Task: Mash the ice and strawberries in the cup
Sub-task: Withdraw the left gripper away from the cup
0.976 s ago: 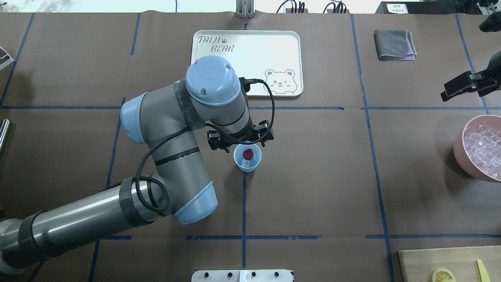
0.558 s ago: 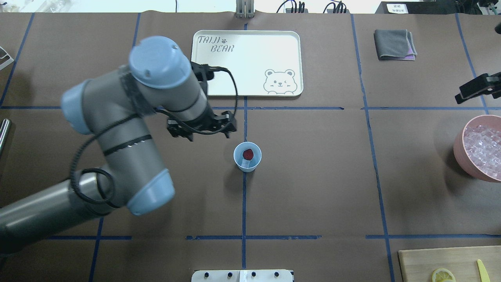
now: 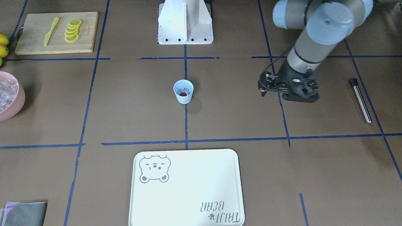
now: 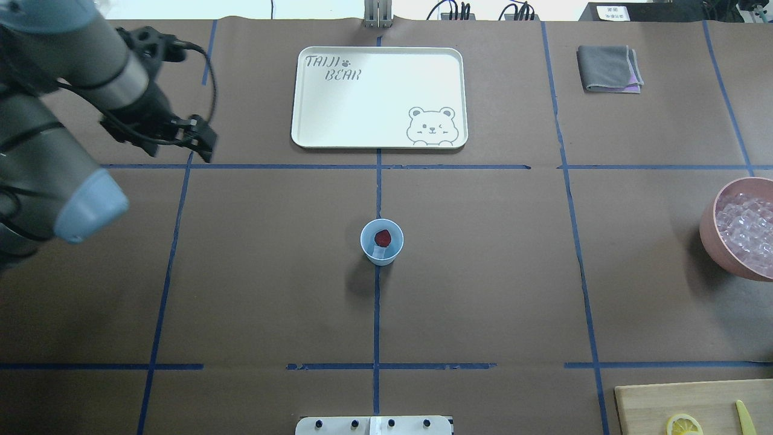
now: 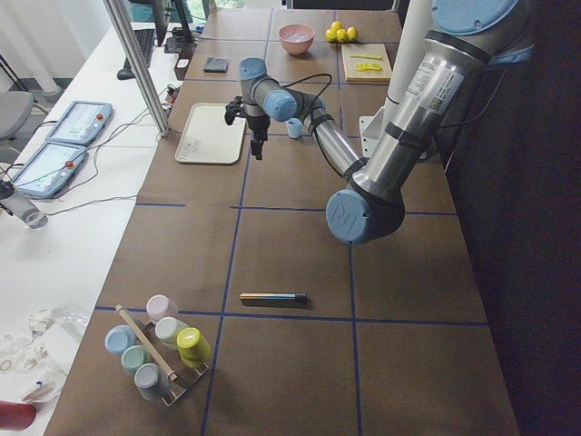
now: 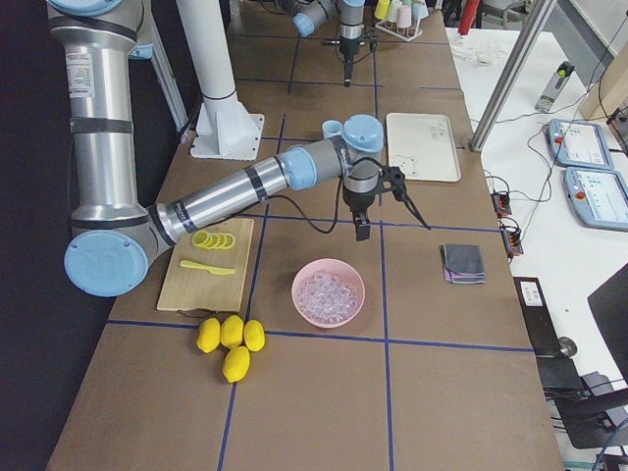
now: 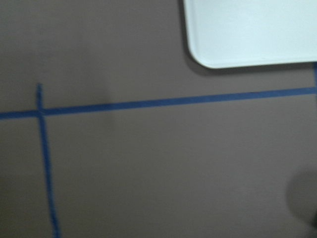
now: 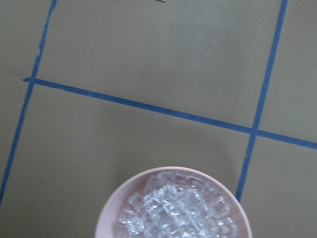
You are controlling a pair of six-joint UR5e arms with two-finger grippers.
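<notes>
Left pincer [image 4: 178,142] has swung away from the cup [image 4: 381,241] to the counter's [image 4: 483,290] left, beside the tray [image 4: 379,96]. Its jaws are spread, holding nothing. Cup stands mid-counter, strawberry [image 4: 382,237] and ice [image 3: 185,90] inside. Right pincer [image 6: 388,214] hangs near the bowl [image 6: 299,294]; it is empty, though I cannot tell whether it is open.

A pale tray [image 4: 386,121] carries the words "TAIJI BEAR" in grey outline letters in one corner, with a small paw print after "TAIJI". A cartoon bear face sits in the opposite corner. A white sign [image 4: 610,11] at the back bears print too small to read.
</notes>
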